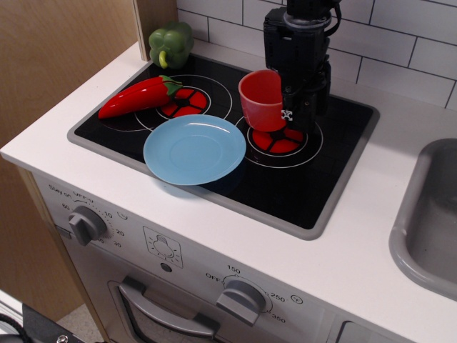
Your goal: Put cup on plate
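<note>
The red cup (259,100) stands on the right stove burner (283,139), tilted slightly, with its handle side hidden behind my gripper. My black gripper (291,116) comes down from above and is shut on the cup's right rim. The light-blue plate (194,148) lies flat on the front of the black cooktop, to the lower left of the cup and apart from it.
A long red chili pepper (139,96) lies across the left burner (187,102). A green bell pepper (171,43) sits at the back left corner. A wooden panel stands on the left, a tiled wall behind, and a grey sink (428,214) on the right.
</note>
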`<state>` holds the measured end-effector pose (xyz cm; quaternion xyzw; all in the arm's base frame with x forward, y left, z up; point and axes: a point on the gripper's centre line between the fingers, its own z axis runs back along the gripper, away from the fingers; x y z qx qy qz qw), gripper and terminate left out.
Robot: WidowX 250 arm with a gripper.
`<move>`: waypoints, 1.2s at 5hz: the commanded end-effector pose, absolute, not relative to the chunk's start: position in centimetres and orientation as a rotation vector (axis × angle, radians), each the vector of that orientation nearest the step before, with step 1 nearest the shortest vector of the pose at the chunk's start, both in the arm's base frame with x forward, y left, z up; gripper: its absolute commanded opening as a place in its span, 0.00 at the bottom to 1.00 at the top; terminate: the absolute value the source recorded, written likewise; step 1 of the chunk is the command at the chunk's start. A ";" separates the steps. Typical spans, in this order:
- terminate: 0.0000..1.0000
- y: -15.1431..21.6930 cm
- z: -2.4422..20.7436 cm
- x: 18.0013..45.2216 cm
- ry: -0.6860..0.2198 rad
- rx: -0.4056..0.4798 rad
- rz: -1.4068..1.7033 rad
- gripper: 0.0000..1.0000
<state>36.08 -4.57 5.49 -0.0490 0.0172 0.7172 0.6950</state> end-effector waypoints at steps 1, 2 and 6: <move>0.00 -5.5 8.9 36.8 0.029 -0.187 1.444 0.00; 0.00 -5.8 9.3 35.7 0.012 -0.154 1.390 0.00; 0.00 -1.9 9.5 30.7 -0.085 -0.216 1.347 0.00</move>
